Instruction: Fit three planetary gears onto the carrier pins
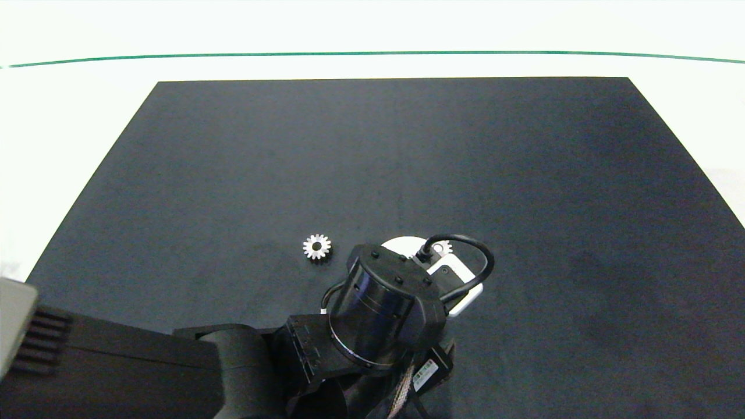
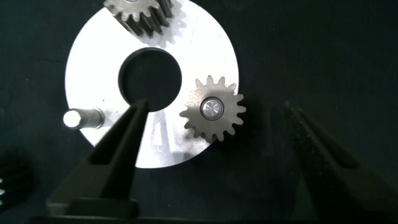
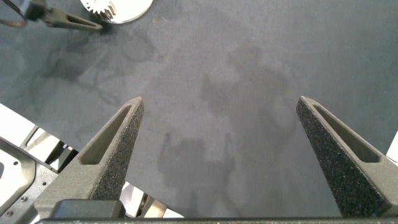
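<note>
I'm seeing the left gripper (image 2: 217,155) hanging tilted over the carrier disc (image 2: 99,65), jaws spread wide w/ nothing between them. One finger (image 2: 118,155) is crossing over the disc's edge near the centre hole (image 2: 151,78), the other finger (image 2: 323,155) is sitting off the disc over the black mat (image 1: 407,151).

Between the fingers, a planetary gear (image 2: 212,109) is lying flat on a carrier pin (image 2: 211,107), bore axis pointing up at the wrist cam, pin end showing in the bore. A second gear (image 2: 140,15) is sitting on the disc at the pic's edge, partly cut off, also flat. The third pin (image 2: 81,117) is standing bare, no gear on it.

In the head view the left arm is coming in from the left and covering most of the disc; only a sliver of it is showing. The third gear (image 1: 316,247) is lying flat on the mat just beside the disc, apart from it, axis vertical.

The right gripper (image 3: 217,118) is hovering over bare mat, well apart from the disc, jaws wide, empty. It isn't showing in the head view.
</note>
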Controlling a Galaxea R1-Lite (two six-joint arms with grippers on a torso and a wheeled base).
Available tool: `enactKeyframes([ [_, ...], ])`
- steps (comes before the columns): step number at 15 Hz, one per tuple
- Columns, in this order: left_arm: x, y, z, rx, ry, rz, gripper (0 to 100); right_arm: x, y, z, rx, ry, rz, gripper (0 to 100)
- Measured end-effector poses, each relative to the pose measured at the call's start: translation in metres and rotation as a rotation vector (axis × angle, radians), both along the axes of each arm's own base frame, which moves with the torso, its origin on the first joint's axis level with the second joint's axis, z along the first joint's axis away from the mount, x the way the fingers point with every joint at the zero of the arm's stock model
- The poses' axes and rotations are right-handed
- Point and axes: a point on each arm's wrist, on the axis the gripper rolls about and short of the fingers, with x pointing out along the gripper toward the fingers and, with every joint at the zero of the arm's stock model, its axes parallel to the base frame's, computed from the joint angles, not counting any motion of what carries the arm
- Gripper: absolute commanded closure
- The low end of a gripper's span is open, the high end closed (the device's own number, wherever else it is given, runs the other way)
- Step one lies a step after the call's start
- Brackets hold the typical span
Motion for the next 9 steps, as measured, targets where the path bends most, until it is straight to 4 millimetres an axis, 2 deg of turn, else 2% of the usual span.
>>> enactKeyframes([
  [2,-0.004,0.008,0.011,-0.007,-0.006,0.002,0,0.0,0.0,0.0,0.001,-0.001,0.001,0],
  [5,-0.007,0.038,0.035,0.022,0.011,0.045,0,0.0,0.0,0.0,0.002,-0.003,0.001,0],
  [7,0.001,0.062,0.054,-0.014,-0.015,0.112,0,-0.001,-0.001,0.001,0.004,-0.005,0.001,0],
  [9,0.014,0.085,0.064,-0.033,-0.036,0.196,0,-0.002,-0.001,0.001,0.005,-0.009,0.001,0],
])
